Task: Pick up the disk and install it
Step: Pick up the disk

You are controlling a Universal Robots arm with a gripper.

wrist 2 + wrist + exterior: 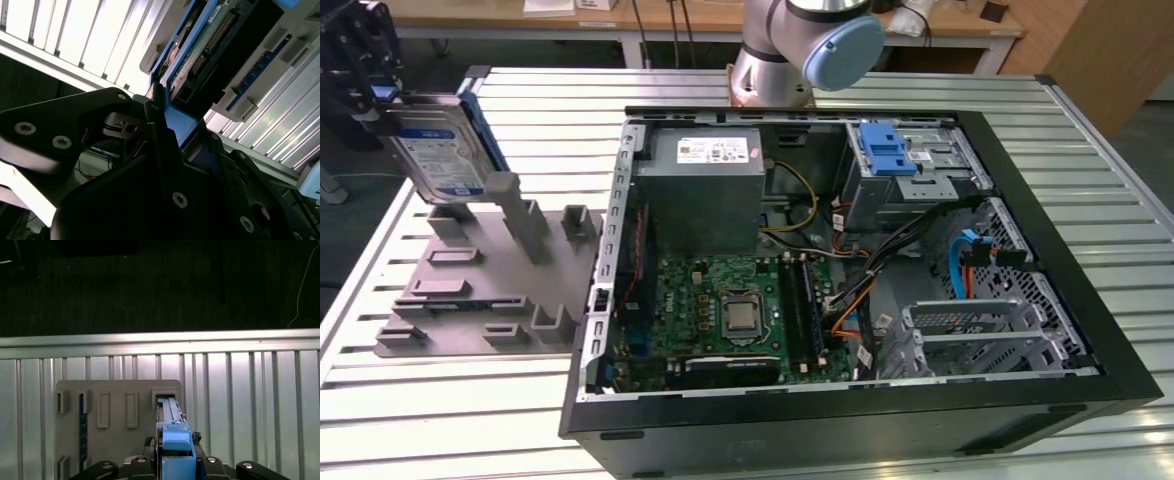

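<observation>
While upright at the holder (pixel 467 290), disk (pixel 438 150) with top edge between fingers (pixel 159 135)

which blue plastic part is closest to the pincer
The blue rail on the disk, upright at the exterior view's left, in the pincer; the blue latch sits inside the computer case.

Upright disk (pixel 438 150) beside open computer case (pixel 854 432)

The arm (pixel 790 48) is standing at the far side while its black pincer (pixel 371 82), at the exterior view's left, is clamping the upright disk (pixel 438 150) by its upper end.
</observation>
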